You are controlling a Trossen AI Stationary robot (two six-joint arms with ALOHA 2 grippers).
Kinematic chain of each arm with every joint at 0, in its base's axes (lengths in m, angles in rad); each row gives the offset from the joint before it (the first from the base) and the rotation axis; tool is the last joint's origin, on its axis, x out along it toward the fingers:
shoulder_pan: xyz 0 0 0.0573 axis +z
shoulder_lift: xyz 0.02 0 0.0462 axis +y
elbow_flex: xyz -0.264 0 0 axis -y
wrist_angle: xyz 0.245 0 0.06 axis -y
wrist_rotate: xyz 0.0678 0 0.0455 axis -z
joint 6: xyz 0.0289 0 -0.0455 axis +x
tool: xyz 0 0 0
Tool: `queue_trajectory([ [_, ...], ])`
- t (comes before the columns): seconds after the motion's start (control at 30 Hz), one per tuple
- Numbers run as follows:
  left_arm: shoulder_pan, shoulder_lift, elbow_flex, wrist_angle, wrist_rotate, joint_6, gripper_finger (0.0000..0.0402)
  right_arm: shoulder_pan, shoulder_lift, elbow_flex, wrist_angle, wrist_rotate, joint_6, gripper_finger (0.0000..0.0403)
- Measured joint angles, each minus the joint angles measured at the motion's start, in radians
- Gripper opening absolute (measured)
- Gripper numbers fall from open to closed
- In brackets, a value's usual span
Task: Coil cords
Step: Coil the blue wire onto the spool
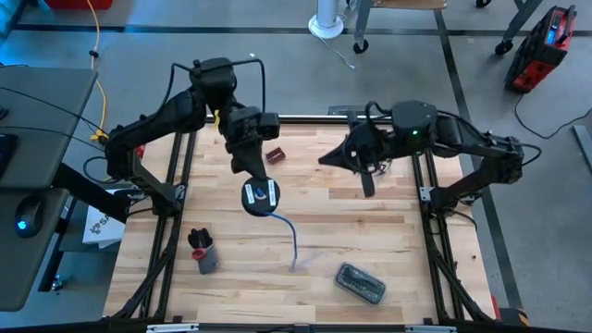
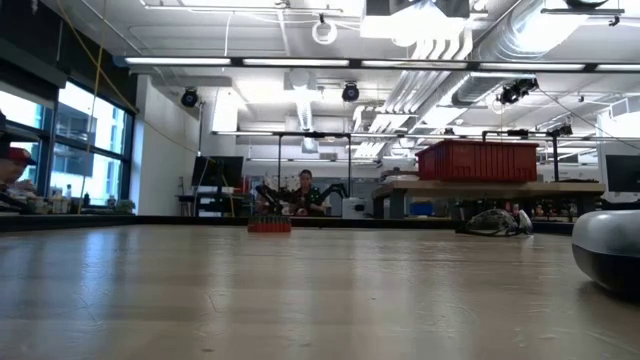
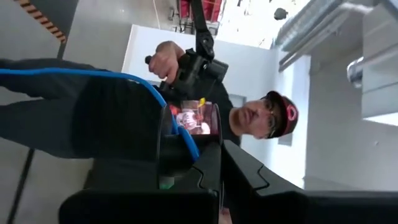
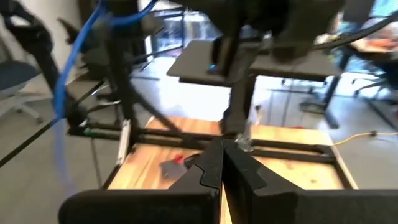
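The high view looks straight down on the whole table [image 1: 370, 231]; the low view skims level across its top into the room; both wrist views face outward, sharing the blue cord [image 4: 65, 81]

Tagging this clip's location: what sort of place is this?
Likely a robotics lab or workshop: a wooden table framed by two robot arms, exposed ceiling ducts with strip lights, and workbenches holding a red crate behind.

Your left arm reaches in from the worktop's back-left corner, its left gripper [image 1: 258, 181] held nearly level toward the middle, jaws closed. Your right arm folds in from the right side, right gripper [image 1: 326, 159] raised, jaws pressed together.
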Motion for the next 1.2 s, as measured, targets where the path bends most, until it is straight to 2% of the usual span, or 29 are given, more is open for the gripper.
queue_trajectory([
  [0.13,0.026,0.001,0.0,0.001,0.001,-0.032,0.0,0.0,0.013,0.0,0.002,-0.051,-0.001,0.0],
  [0.3,0.056,0.001,0.0,0.008,-0.01,-0.053,0.0,0.0,0.025,0.0,0.085,-0.037,-0.001,0.0011],
  [0.4,0.075,0.001,0.0,0.007,-0.013,-0.054,0.0,0.0,0.032,0.0,0.123,-0.008,-0.001,0.0044],
  [0.57,0.131,0.001,0.0,0.078,-0.012,-0.045,0.0,0.0,0.057,0.0,0.149,0.004,-0.001,0.0128],
  [0.73,0.192,0.001,0.0,0.156,-0.011,-0.081,0.0,0.0,0.05,0.0,0.136,-0.102,0.037,0.0179],
  [0.87,0.22,0.001,0.0,0.158,0.0,-0.088,0.0,-0.007,0.015,0.0,0.123,-0.115,0.036,0.0182],
  [1.07,0.235,0.001,0.0,0.161,0.008,-0.087,0.0,-0.013,-0.036,0.0,0.038,-0.036,0.039,0.0174],
  [1.2,0.247,0.001,0.0,0.164,0.01,-0.083,0.0,-0.011,-0.032,0.001,0.009,-0.067,0.12,0.017],
])
